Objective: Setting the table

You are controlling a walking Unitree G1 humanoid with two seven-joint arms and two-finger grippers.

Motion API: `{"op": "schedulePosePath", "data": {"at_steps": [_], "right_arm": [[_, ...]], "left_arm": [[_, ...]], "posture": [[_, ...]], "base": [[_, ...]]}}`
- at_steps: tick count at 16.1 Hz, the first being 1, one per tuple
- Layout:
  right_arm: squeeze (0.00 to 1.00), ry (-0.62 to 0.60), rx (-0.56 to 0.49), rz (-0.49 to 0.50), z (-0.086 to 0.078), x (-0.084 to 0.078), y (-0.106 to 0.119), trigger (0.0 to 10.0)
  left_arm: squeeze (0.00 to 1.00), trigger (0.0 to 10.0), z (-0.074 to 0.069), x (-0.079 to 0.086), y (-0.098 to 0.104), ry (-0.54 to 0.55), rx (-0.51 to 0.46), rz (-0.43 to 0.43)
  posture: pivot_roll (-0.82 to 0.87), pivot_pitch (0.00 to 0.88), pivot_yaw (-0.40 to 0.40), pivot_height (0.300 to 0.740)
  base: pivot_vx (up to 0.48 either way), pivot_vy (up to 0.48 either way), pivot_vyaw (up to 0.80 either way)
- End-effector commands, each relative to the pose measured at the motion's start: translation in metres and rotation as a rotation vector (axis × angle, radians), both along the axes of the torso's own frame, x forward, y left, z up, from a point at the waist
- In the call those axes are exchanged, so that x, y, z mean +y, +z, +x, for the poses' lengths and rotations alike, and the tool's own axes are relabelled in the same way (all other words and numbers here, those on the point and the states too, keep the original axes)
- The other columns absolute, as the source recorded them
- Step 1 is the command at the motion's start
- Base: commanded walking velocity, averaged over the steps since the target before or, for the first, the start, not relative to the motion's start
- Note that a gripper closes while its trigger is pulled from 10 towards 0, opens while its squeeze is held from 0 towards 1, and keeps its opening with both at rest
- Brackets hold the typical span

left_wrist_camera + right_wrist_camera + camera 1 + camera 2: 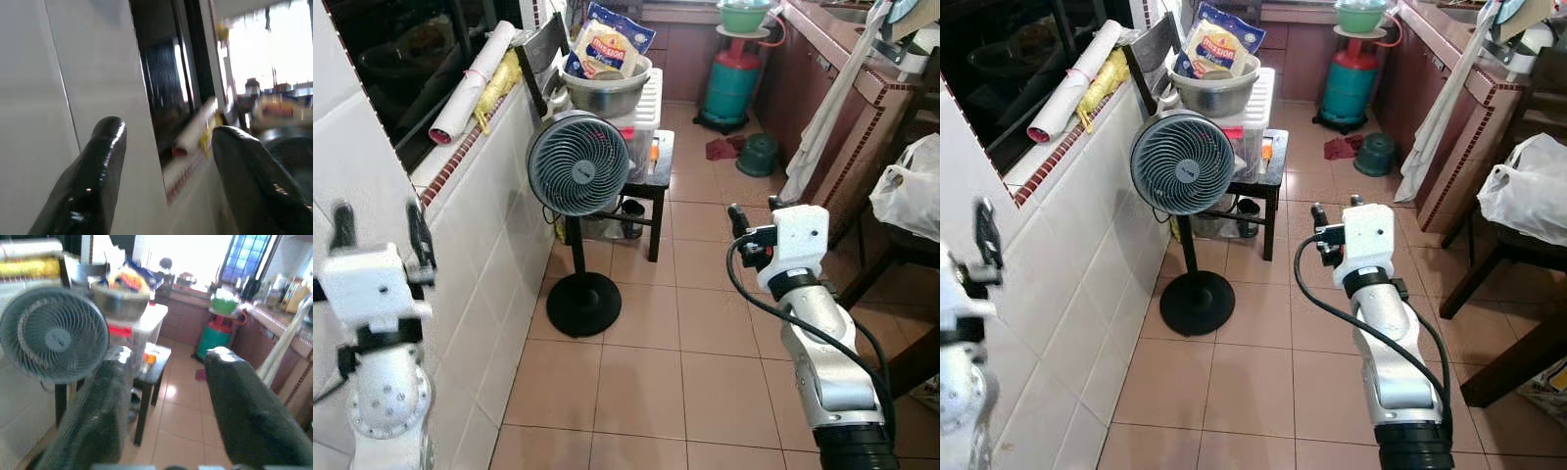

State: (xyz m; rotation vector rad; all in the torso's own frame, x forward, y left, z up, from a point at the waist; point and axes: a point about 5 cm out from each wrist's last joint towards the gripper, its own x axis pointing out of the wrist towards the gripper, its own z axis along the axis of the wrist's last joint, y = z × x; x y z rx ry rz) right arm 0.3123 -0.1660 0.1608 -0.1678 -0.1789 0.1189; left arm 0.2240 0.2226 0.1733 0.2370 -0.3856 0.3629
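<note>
The left claw (377,235) is raised beside the white tiled wall (499,245), its 2 fingers spread apart and empty. The right claw (166,401) hangs over the tiled floor (705,343), fingers likewise parted and holding nothing.

Ahead, a grey pedestal fan (578,163) stands by the wall. Behind it a small dark counter (658,166) carries a white plastic box (646,113) topped by a metal bowl (607,93) with a snack bag (607,44).

A green gas cylinder (732,83) stands farther back.

The left wrist view adds a rolled white sheet (195,129) on the window ledge (183,171); the right wrist view shows bright windows (247,254) beyond.
</note>
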Motion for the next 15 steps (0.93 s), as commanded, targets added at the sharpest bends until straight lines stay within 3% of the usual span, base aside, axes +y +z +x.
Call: {"op": "schedulePosePath", "data": {"at_steps": [1, 2, 3, 4, 6, 11, 15], "right_arm": [[0.0, -0.004, 0.088, -0.012, -0.002, -0.002, -0.018, 6.7], [0.0, -0.027, 0.138, 0.007, -0.004, -0.006, -0.03, 10.0], [1.0, -0.052, 0.17, 0.024, -0.009, -0.011, -0.04, 10.0], [1.0, -0.052, 0.17, 0.024, -0.009, -0.011, -0.04, 10.0], [1.0, -0.06, 0.227, 0.03, -0.016, -0.015, -0.054, 10.0], [1.0, -0.075, 0.338, 0.048, -0.027, -0.016, -0.08, 10.0], [1.0, -0.095, 0.371, 0.061, -0.033, -0.02, -0.087, 10.0]], "left_arm": [[1.0, 10.0, -0.002, 0.002, -0.026, -0.009, 0.118, -0.066], [1.0, 10.0, -0.007, -0.001, -0.053, -0.056, 0.22, -0.119], [1.0, 10.0, -0.021, -0.003, -0.083, -0.08, 0.327, -0.202], [1.0, 10.0, -0.021, -0.003, -0.083, -0.08, 0.327, -0.202], [1.0, 10.0, -0.036, -0.009, -0.101, -0.097, 0.389, -0.253], [1.0, 10.0, -0.045, -0.014, -0.123, -0.13, 0.466, -0.323], [1.0, 10.0, -0.055, -0.013, -0.142, -0.098, 0.563, -0.39]], "posture": [[-0.05, 0.039, 0.004, 0.74], [-0.05, 0.042, 0.007, 0.74], [-0.05, 0.049, 0.012, 0.74], [-0.05, 0.049, 0.012, 0.74], [-0.05, 0.053, 0.013, 0.74], [-0.05, 0.058, 0.008, 0.74], [-0.04, 0.06, 0.008, 0.74]], "base": [[0.0, 0.0, 0.0], [0.0, 0.0, 0.0], [0.0, 0.0, 0.0], [0.0, 0.0, 0.0], [0.0, 0.0, 0.0], [0.0, 0.0, 0.0], [0.0, 0.0, 0.0]]}}
